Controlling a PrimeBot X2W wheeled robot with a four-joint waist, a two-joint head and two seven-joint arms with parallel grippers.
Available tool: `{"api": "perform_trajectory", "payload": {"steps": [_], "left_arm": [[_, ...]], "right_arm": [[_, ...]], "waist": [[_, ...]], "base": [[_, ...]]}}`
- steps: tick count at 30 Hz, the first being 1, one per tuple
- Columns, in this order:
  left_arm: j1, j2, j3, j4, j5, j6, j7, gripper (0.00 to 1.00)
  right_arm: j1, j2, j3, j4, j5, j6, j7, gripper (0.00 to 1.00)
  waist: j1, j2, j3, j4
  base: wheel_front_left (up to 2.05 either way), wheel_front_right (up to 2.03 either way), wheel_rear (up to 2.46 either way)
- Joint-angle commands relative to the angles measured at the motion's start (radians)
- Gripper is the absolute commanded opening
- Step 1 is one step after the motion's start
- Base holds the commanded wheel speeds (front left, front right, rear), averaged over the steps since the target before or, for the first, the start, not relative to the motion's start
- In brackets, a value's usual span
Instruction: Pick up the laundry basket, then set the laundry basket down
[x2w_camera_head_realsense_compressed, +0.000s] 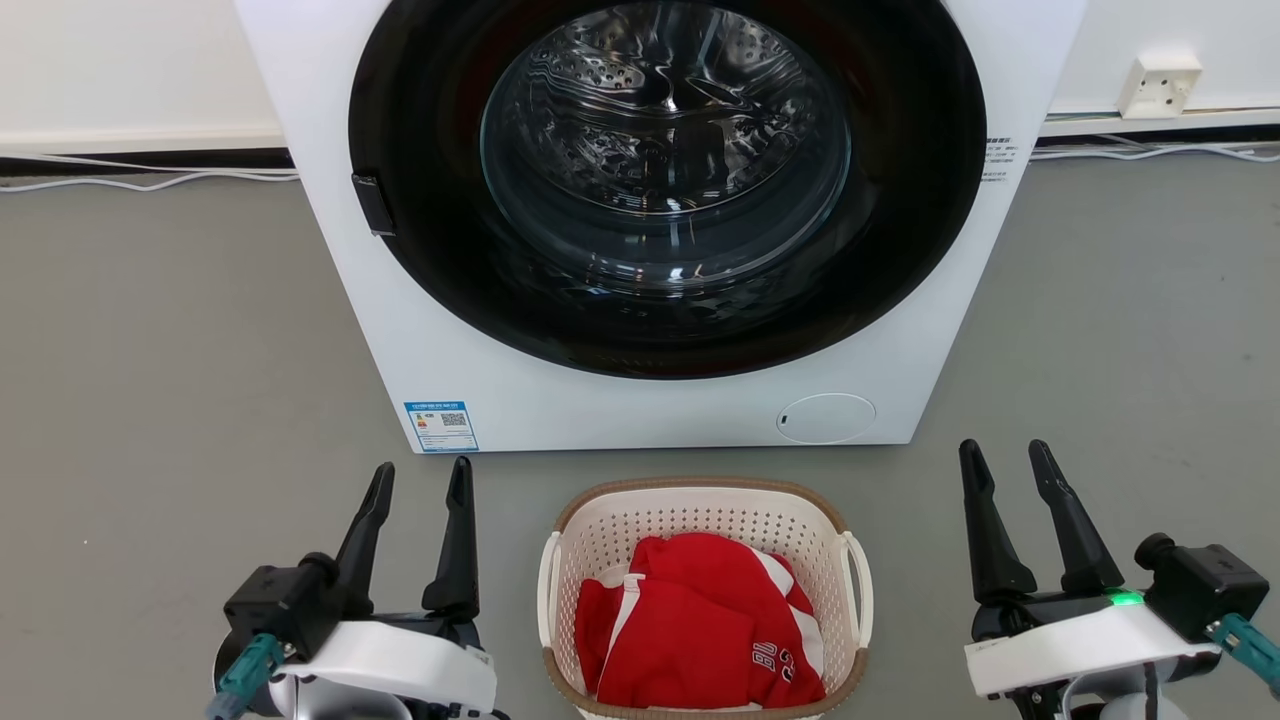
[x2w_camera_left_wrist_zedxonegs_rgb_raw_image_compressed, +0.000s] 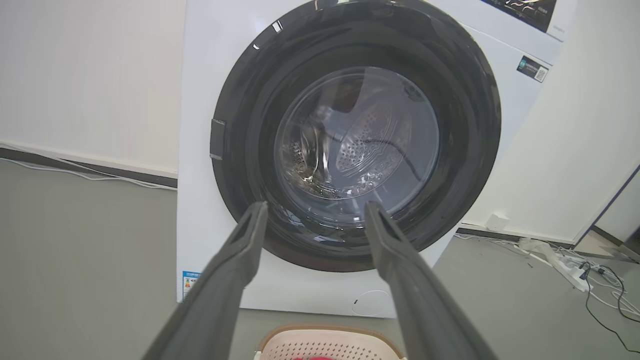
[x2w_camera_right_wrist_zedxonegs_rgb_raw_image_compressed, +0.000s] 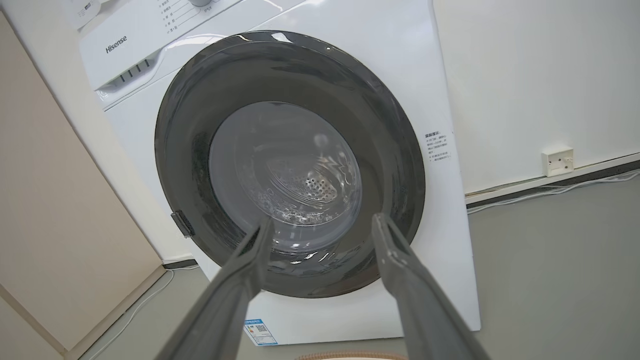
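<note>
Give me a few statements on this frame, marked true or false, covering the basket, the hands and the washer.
1. The basket stands on the floor in front of the washer. True.
2. The basket is empty. False: red clothing lies in it.
3. The left hand and the right hand are both open and hold nothing. True.
4. The left hand grips a basket handle. False: it is apart from the basket, off to its left.
5. The washer door is open. False: the door is shut.
</note>
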Motion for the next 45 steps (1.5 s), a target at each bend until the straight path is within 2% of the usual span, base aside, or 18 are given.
{"api": "perform_trajectory", "payload": {"steps": [1,16,33,45], "left_arm": [[-0.046,0.007,0.02,-0.036,0.025,0.011,-0.014,1.0],[-0.049,0.009,-0.004,-0.063,0.179,0.034,-0.057,1.0],[-0.052,0.009,-0.003,-0.043,0.158,0.039,-0.057,1.0],[-0.087,0.009,-0.009,-0.036,0.139,0.044,-0.057,1.0]], "right_arm": [[-0.051,-0.007,0.016,-0.037,-0.026,0.006,-0.018,1.0],[-0.055,0.005,-0.011,-0.033,-0.223,0.007,-0.061,1.0],[-0.061,0.01,-0.031,0.0,-0.235,0.007,-0.061,1.0],[-0.087,-0.005,-0.046,0.019,-0.223,0.007,-0.061,1.0]], "waist": [[0.0,0.0,0.0,0.0],[0.0,0.0,0.006,-0.003],[0.0,0.0,0.022,-0.015],[0.0,0.0,0.102,-0.029]], "base": [[0.0,0.0,0.0],[0.0,0.0,0.0],[0.0,0.0,0.0],[0.0,0.0,0.0]]}}
